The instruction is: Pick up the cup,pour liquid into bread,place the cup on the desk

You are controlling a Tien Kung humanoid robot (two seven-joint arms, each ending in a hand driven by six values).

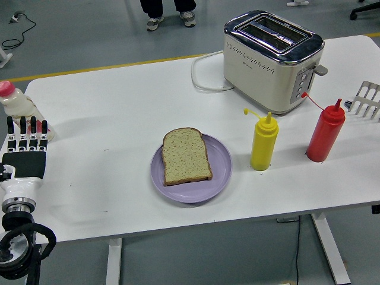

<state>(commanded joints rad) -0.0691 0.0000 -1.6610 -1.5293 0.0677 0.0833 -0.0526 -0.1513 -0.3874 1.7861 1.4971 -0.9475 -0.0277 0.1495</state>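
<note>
A slice of bread (186, 155) lies flat on a lilac plate (221, 161) at the middle of the table. No cup shows; a white bottle with a pink cap (14, 104) stands at the table's far left edge. My left hand (27, 135) is just in front of that bottle at the left edge. Its fingers point straight up, spread and holding nothing, and their tips cover the bottle's base. I cannot tell whether they touch it. The right arm is out of view.
A yellow squeeze bottle (263, 143) and a red one (325, 132) stand right of the plate. A cream toaster (272, 60) with its white cord (205, 74) is behind them. A white rack (368, 101) pokes in at the right edge. A person's feet (171, 19) show beyond the table.
</note>
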